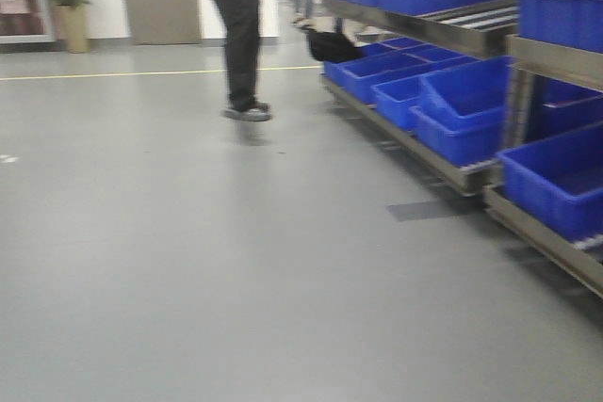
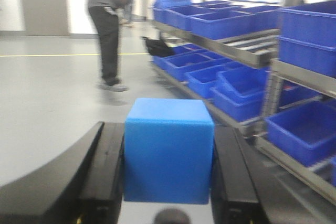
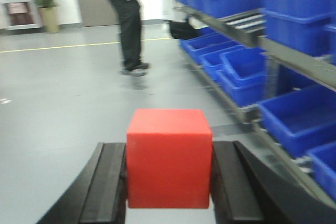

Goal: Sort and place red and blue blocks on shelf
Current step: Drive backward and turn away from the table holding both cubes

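Bright blue block, red block, blue bins

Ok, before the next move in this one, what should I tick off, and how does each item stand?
1. Blue block clamped in the left gripper: ok.
2. Red block clamped in the right gripper: ok.
3. Shelf in view, on the right: ok.
4. Free spot for the blocks: cannot tell; blue bins take up most of it.
5. Aisle free of people: not ok, a person stands ahead beside the shelf.
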`<state>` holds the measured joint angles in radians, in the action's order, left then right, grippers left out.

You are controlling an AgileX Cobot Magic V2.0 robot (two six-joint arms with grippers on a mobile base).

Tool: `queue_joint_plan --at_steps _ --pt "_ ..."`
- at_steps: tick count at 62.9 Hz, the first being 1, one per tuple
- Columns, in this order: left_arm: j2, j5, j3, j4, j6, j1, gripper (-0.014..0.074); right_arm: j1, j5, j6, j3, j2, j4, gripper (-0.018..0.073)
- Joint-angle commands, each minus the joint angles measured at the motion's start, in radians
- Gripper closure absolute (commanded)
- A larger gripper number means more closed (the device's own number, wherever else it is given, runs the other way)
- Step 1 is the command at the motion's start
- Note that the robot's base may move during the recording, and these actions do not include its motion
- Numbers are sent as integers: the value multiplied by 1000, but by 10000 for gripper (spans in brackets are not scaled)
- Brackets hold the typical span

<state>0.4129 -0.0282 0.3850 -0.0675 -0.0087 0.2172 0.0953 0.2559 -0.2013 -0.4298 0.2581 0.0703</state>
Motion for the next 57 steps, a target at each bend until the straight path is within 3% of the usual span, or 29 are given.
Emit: queue_joint_plan --at_steps 1,57 --pt "5 96 30 -10 -1 1 276 -7 -91 9 -27 9 16 187" --pt "5 96 30 -10 -1 1 276 -7 -91 9 -27 9 16 187"
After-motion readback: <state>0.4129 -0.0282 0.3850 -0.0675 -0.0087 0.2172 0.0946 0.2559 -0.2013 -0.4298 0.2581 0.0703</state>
